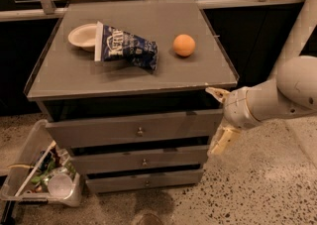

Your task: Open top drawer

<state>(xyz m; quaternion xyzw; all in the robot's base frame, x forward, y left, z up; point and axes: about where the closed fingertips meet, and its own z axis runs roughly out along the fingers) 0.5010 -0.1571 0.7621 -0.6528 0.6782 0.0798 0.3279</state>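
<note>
The top drawer (99, 131) is the widest grey front under the cabinet top, with a small round metal knob (140, 131) at its middle. A dark gap shows above it, and its inside is not visible. My gripper (218, 118) is at the right end of this drawer front, well to the right of the knob. It is open and empty. Its upper finger (216, 92) is just below the cabinet top's front right corner. Its lower finger (221, 141) hangs by the right end of the middle drawer (109, 160).
On the cabinet top (74, 78) lie a white bowl (82, 35), a blue chip bag (126, 48) and an orange (184, 45). The bottom drawer (119, 182) is lowest. A bin of trash (42, 179) stands on the speckled floor at the left. A rail runs behind.
</note>
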